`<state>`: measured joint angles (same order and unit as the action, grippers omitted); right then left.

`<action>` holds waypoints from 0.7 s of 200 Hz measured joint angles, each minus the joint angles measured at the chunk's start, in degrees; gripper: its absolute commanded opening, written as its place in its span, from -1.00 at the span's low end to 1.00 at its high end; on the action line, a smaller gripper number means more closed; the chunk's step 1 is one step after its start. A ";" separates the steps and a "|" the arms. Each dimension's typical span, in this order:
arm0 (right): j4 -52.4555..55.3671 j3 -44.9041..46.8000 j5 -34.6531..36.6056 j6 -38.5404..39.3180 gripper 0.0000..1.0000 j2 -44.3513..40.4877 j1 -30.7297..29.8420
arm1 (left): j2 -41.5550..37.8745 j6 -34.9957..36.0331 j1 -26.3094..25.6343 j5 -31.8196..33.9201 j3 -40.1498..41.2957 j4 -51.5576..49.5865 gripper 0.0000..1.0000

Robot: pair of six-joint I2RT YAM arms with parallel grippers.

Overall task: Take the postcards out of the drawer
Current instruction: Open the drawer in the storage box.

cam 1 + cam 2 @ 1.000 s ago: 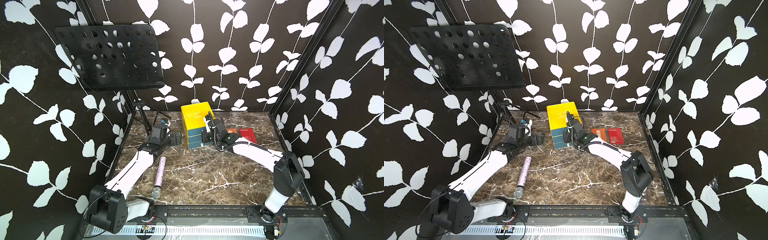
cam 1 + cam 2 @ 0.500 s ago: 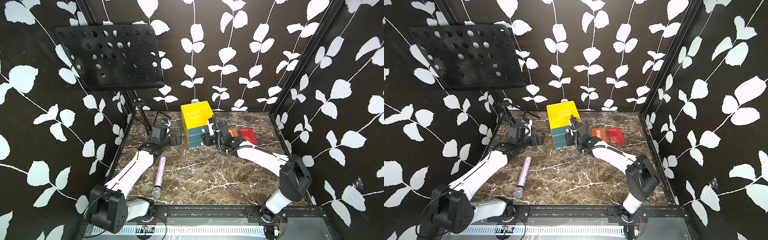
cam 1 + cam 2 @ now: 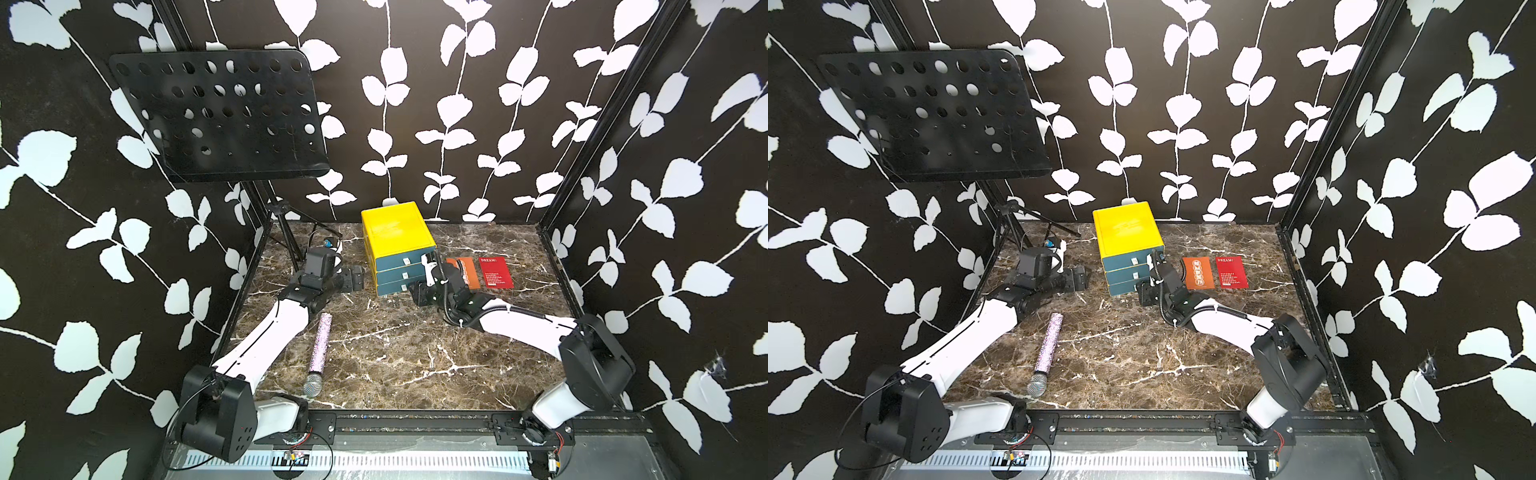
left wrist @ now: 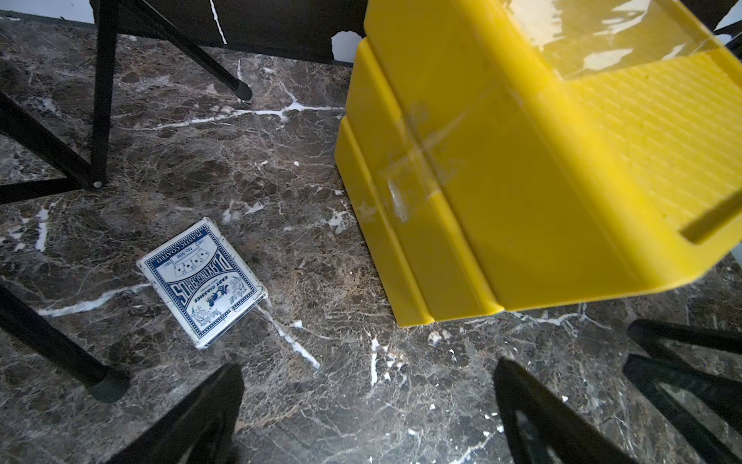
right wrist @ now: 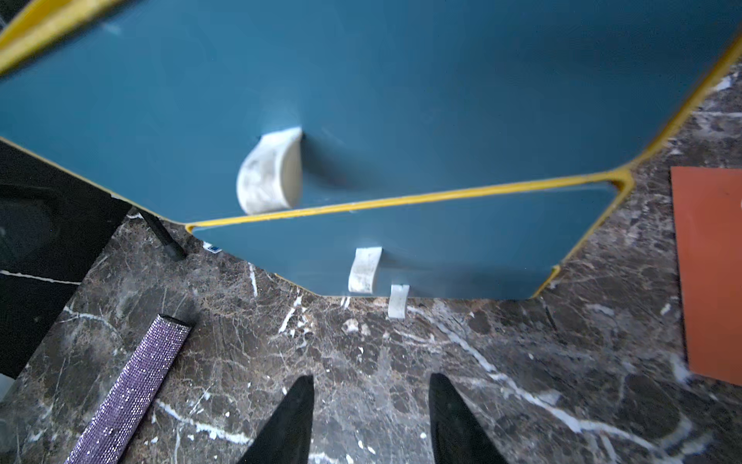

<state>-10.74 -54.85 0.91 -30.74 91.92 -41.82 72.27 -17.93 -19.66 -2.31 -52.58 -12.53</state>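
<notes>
A yellow drawer unit (image 3: pixel 397 232) (image 3: pixel 1127 230) with three teal drawers stands at the back middle; all three fronts sit flush, so their insides are hidden. Two postcards lie on the table to its right: an orange one (image 3: pixel 467 274) (image 3: pixel 1198 272) (image 5: pixel 710 273) and a red one (image 3: pixel 495 272) (image 3: pixel 1231 272). My right gripper (image 3: pixel 414 291) (image 3: pixel 1144 294) (image 5: pixel 371 377) hovers low before the bottom drawer's right end, open and empty. My left gripper (image 3: pixel 353 278) (image 3: pixel 1077 278) (image 4: pixel 368 365) is wide open left of the unit, holding nothing.
A glittery purple microphone (image 3: pixel 318 353) (image 5: pixel 128 393) lies front left. A blue playing-card box (image 4: pixel 202 287) lies left of the unit, near the legs of a black music stand (image 3: pixel 220 116). White handles (image 5: pixel 271 172) stick out of the drawer fronts.
My right gripper has opened, left the upper drawer front and drawn back and down toward the table. The left arm has not moved.
</notes>
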 measured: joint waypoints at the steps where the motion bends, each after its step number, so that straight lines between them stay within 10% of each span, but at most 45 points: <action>1: -0.17 0.00 -0.02 -0.02 -0.08 0.09 0.00 | 0.00 0.00 0.00 0.00 0.02 0.00 0.98; 140: -12.87 -1.81 3.21 -2.21 -0.57 9.81 -0.02 | 0.48 0.02 0.00 0.00 0.00 0.02 0.98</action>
<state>-23.62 -56.66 4.12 -32.95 101.73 -41.85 72.75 -17.91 -19.66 -2.31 -52.58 -12.51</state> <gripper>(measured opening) 0.255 0.991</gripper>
